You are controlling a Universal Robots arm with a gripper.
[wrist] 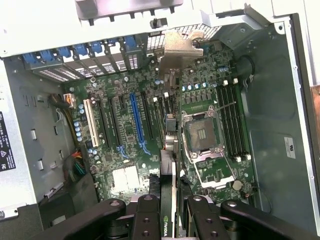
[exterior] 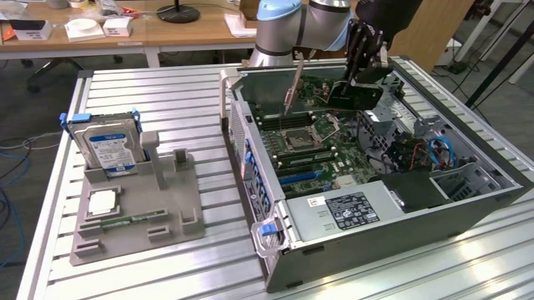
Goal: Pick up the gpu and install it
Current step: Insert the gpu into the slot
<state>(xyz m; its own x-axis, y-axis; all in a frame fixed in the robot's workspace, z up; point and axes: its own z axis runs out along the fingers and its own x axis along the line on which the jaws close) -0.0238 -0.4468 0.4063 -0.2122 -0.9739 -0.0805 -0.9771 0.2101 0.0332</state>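
GPU (exterior: 351,97) held on edge in the gripper (exterior: 364,78), whose black fingers (wrist: 147,220) are clamped on either side of the card. It hangs tilted inside the open computer case (exterior: 401,244), above the motherboard (exterior: 309,147), over the strip between the expansion slots (wrist: 134,120) and the processor socket (wrist: 202,132). Its silver bracket (wrist: 179,47) points toward the case's rear slot openings, which carry blue clips (wrist: 80,52). Whether the card touches the board cannot be told. The case lies on a slatted metal table (exterior: 167,94). Well apart, at the exterior view's left, a grey fixture (exterior: 167,212) holds an upright hard drive (exterior: 107,147).
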